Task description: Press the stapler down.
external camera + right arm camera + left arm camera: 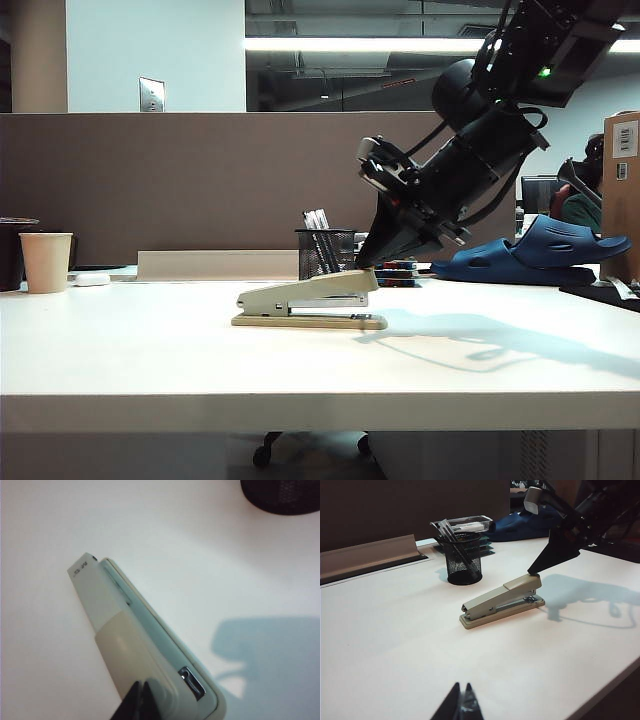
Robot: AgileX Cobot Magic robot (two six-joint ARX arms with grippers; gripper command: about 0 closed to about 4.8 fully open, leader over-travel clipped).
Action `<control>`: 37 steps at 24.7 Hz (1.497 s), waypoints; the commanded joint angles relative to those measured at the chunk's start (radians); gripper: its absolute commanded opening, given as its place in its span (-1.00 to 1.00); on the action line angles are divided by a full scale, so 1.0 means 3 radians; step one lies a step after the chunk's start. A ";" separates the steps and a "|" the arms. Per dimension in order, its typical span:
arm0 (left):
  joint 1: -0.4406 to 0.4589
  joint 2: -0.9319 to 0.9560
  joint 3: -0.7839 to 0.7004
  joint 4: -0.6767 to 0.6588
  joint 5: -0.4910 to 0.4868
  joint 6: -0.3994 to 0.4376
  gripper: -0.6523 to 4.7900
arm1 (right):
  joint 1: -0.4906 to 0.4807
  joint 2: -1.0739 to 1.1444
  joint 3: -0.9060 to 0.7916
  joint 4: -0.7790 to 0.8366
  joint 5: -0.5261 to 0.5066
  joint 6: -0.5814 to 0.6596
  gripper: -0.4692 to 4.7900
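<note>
The beige stapler [310, 300] lies on the white table [150, 350] near its middle, its raised front end pointing right. My right gripper [362, 265] is shut, tips together, and touches the top of the stapler's raised front end [522, 584]. In the right wrist view the same shut tips [141, 686] rest on the stapler's top arm [120, 645], with the silver magazine end [192, 680] beside them. My left gripper [462, 686] is shut and empty, hovering over bare table well short of the stapler [500, 602]. The left arm is out of the exterior view.
A black mesh pen cup [325, 252] stands just behind the stapler [463, 557]. A paper cup [46, 262] sits at the far left, a blue shoe [540, 248] at the back right. A grey partition [200, 180] closes the back.
</note>
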 commanded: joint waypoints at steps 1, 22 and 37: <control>0.0000 0.0000 0.0006 0.0028 0.0000 0.0003 -0.78 | 0.0001 0.0034 0.0001 -0.0013 0.0017 0.0004 -0.86; 0.0000 0.0000 0.0006 0.0031 0.0001 0.0003 -0.78 | -0.0001 0.0146 0.0000 -0.0182 0.0066 0.0001 -0.86; 0.0000 0.0000 0.0006 0.0031 0.0001 0.0001 -0.78 | -0.0003 0.0159 0.0000 -0.0226 0.0067 0.0001 -0.86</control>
